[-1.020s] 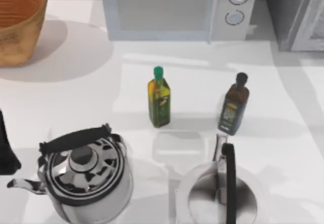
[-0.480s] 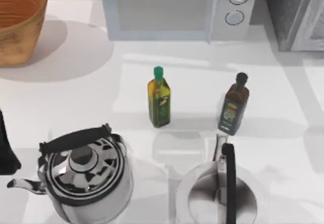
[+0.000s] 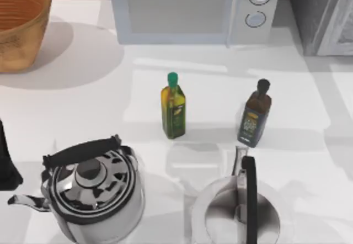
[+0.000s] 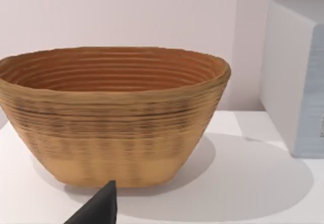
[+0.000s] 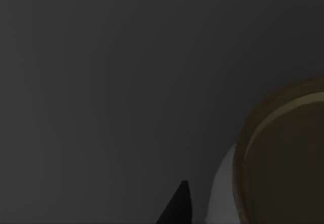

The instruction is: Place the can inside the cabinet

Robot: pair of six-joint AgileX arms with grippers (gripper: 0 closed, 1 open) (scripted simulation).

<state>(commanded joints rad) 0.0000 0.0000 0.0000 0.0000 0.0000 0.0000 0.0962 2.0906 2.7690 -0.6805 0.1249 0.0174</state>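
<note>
The grey cabinet (image 3: 325, 12) stands at the table's back right corner in the top view. The right wrist view is dim, with dark grey all around. In it the can (image 5: 283, 158) shows as a round brownish rim above a pale side, close to a black part of my right gripper (image 5: 177, 203). Whether that gripper holds the can I cannot tell. My left arm (image 3: 5, 166) is parked at the table's left edge. Its wrist view looks at the woven basket (image 4: 111, 117), with a black tip of the left gripper (image 4: 101, 206) in front.
A white microwave (image 3: 193, 9) stands at the back middle and the woven basket (image 3: 19, 23) at the back left. A green-capped bottle (image 3: 173, 107) and a dark bottle (image 3: 255, 114) stand mid-table. Two steel kettles (image 3: 91, 191) (image 3: 240, 211) sit along the front.
The shading on the table's right edge has shifted slightly. Nothing on the table has moved, and the left arm has stayed still.
</note>
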